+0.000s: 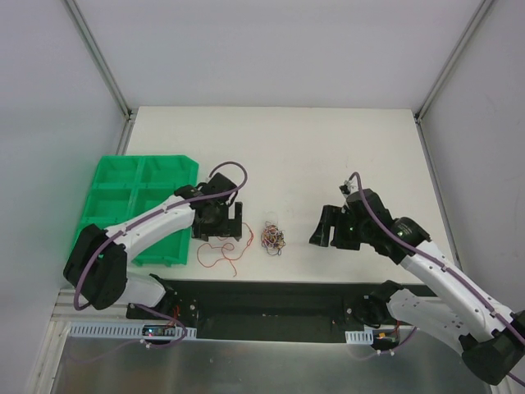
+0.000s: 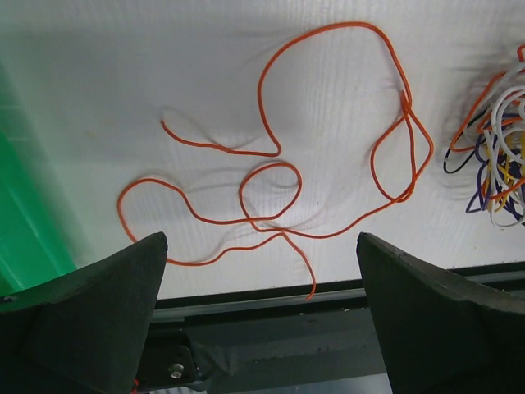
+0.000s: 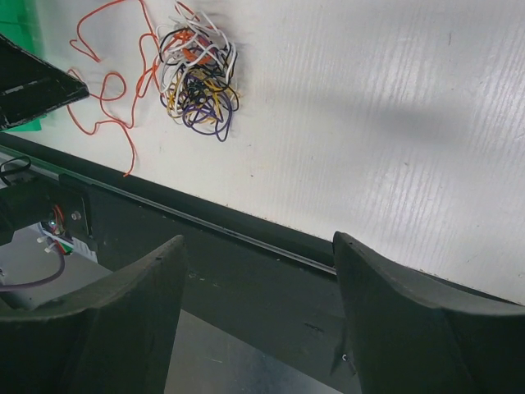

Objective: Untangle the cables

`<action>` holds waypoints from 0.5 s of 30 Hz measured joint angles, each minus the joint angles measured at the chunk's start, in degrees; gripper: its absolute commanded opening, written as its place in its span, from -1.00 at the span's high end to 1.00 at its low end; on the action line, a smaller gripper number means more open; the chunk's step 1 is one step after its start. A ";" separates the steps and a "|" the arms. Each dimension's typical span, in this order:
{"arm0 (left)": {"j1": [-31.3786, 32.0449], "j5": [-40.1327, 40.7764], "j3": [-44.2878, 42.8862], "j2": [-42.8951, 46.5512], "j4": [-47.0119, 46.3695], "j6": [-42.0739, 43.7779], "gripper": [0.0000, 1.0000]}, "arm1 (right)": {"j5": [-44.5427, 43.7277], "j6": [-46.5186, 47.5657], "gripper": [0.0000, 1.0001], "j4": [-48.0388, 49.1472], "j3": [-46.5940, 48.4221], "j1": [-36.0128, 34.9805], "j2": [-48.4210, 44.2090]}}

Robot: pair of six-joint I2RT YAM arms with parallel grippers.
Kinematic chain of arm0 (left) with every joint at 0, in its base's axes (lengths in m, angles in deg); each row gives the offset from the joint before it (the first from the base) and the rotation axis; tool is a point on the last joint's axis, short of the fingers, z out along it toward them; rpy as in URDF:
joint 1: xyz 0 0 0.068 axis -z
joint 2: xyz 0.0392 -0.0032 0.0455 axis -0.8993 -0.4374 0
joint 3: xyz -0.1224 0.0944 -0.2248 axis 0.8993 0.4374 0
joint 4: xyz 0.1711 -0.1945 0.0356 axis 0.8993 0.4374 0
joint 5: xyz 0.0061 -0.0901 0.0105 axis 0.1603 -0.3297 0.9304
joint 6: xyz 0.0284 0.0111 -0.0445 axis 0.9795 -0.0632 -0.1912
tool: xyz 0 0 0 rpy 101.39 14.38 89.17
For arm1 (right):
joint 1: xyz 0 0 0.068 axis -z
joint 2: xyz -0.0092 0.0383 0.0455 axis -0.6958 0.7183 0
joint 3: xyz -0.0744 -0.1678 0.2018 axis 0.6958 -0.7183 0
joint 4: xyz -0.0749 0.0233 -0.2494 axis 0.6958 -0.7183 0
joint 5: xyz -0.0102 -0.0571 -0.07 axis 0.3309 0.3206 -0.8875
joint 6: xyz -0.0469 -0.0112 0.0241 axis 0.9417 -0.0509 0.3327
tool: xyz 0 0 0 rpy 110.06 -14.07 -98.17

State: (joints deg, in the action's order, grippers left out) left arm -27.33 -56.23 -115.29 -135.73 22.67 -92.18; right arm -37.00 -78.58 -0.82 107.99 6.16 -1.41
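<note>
The cables show as a small clump (image 1: 272,238) of black, white, orange, yellow and purple wires near the table's front edge, and one loose orange wire (image 1: 220,255) sprawled to its left. My left gripper (image 1: 221,235) hovers open just above that orange wire (image 2: 261,98), which lies in loops on the table between and beyond the fingers and touches neither. The clump (image 2: 496,164) sits at the right edge of the left wrist view. My right gripper (image 1: 326,232) stands open and empty to the right of the clump (image 3: 197,78), well apart from it.
A green compartment tray (image 1: 123,189) lies at the table's left side, behind my left arm. The black front rail (image 1: 271,295) runs along the near edge, just below the orange wire's end (image 2: 310,294).
</note>
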 measured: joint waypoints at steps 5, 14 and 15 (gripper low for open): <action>0.07 -4.39 -2.97 -6.56 -0.61 5.68 -0.96 | 0.42 0.02 -0.47 0.24 0.00 0.00 0.44; 2.10 -11.32 -5.86 -11.08 -2.84 23.39 -0.98 | 1.01 0.00 -0.47 0.31 -1.18 0.00 -2.97; 2.73 -11.30 -5.86 -11.02 -2.91 24.68 -0.98 | 1.01 -0.02 -0.47 0.26 -1.60 0.00 -3.74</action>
State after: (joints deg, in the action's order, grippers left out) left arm -24.60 -67.53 -121.14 -146.75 19.76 -67.50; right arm -36.00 -78.60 -0.56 106.39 6.16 -5.15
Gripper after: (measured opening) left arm 0.989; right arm 0.736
